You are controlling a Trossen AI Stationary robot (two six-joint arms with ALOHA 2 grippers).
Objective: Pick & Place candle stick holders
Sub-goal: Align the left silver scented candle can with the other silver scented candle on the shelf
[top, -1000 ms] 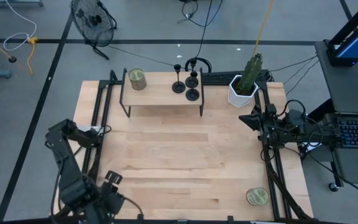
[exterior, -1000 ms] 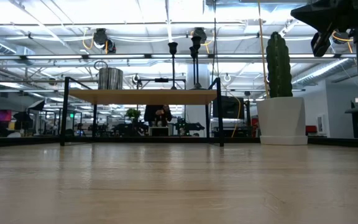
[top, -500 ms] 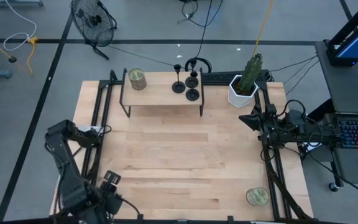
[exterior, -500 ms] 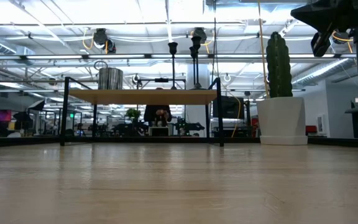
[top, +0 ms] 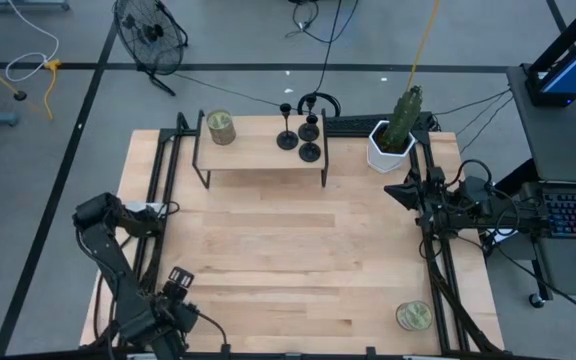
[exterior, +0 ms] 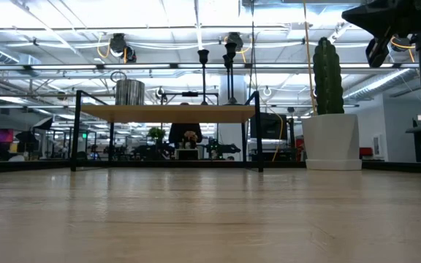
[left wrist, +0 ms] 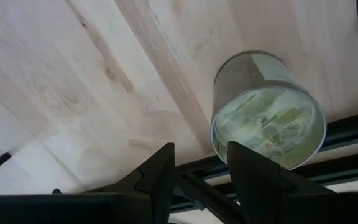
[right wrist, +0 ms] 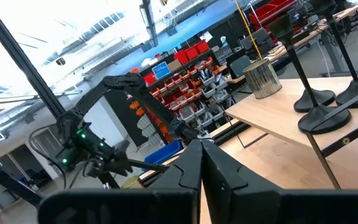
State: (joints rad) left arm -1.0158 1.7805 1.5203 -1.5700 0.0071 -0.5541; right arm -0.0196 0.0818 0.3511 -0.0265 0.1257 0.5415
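Observation:
Three black candle stick holders (top: 301, 135) stand on their round bases on a wooden shelf (top: 258, 150) at the table's far side; their stems also show in the low view (exterior: 229, 62) and their bases in the right wrist view (right wrist: 319, 115). My left gripper (top: 170, 303) hangs over the table's near left corner, pointing steeply down, open (left wrist: 201, 165), with nothing between its fingers. Below it a greenish-gold jar candle (left wrist: 269, 118) stands on the table by the black frame rail. My right gripper (top: 400, 190) waits shut (right wrist: 201, 162) at the right side, far from the holders.
A second jar candle (top: 220, 127) stands on the shelf's left end, a third (top: 414, 316) at the near right corner. A cactus in a white pot (top: 393, 135) is at the far right. Black frame rails (top: 158, 200) run along both table sides; bare wood lies mid-table.
My left gripper has sunk toward the table at the near left corner and tipped to point more steeply down. Its fingers have kept the same gap.

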